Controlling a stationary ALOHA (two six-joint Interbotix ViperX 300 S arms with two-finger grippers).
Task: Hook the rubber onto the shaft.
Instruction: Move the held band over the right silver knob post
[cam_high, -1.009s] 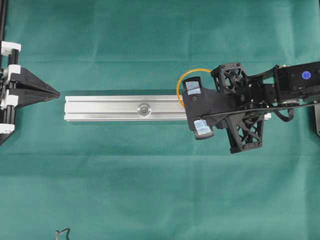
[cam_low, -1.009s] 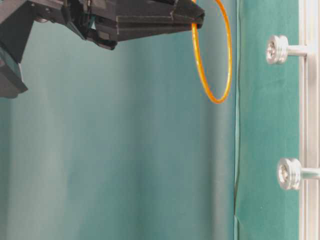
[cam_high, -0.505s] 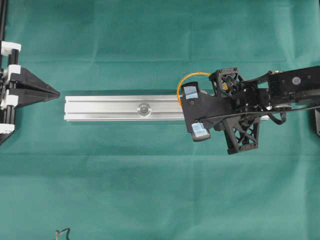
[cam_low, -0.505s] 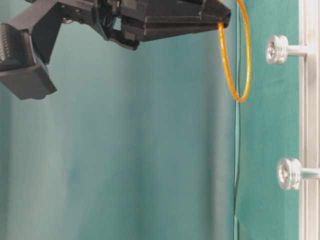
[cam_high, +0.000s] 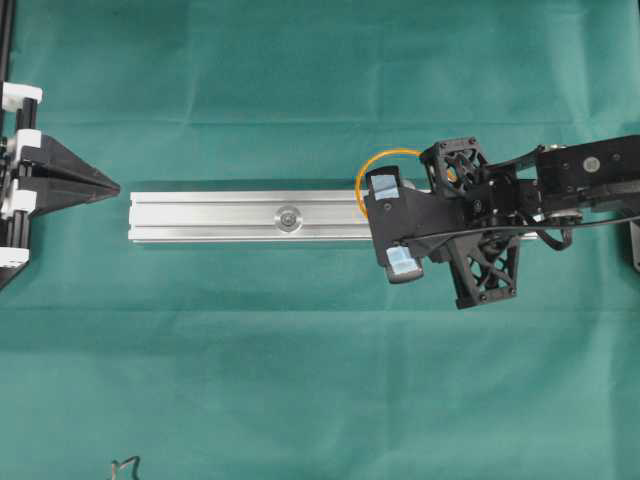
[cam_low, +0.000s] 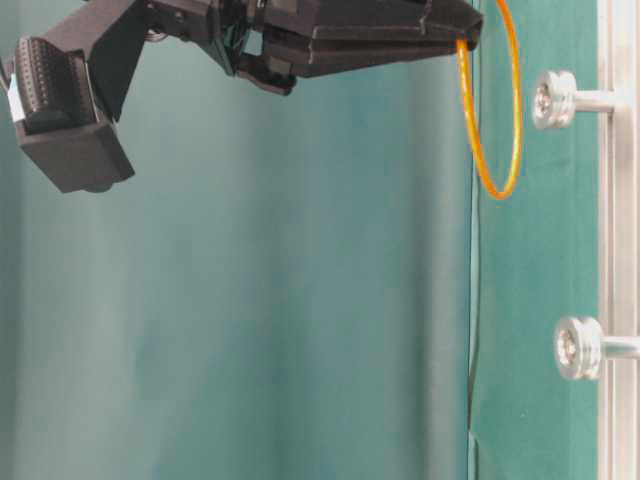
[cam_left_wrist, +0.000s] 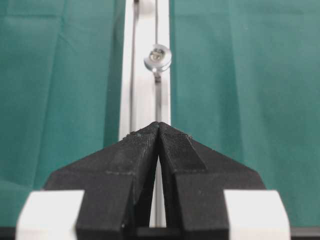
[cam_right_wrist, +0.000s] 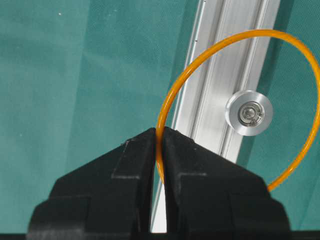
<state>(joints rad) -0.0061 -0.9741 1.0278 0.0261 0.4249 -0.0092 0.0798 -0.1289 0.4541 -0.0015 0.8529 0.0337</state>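
right end effector (cam_right_wrist: 159, 137) pinches the rubber (cam_right_wrist: 210, 60), loop framing the shaft (cam_right_wrist: 249, 113) near the rail's right end. next: lower it over. left end effector (cam_left_wrist: 159, 127) sits closed.

From overhead, the right arm (cam_high: 500, 215) covers the rail's (cam_high: 240, 217) right end and the shaft there, and hides most of the band (cam_high: 372, 166). At table level the band's top runs off the upper edge, and the rail is cut by the right edge. The wrist view cuts off the band's right side.
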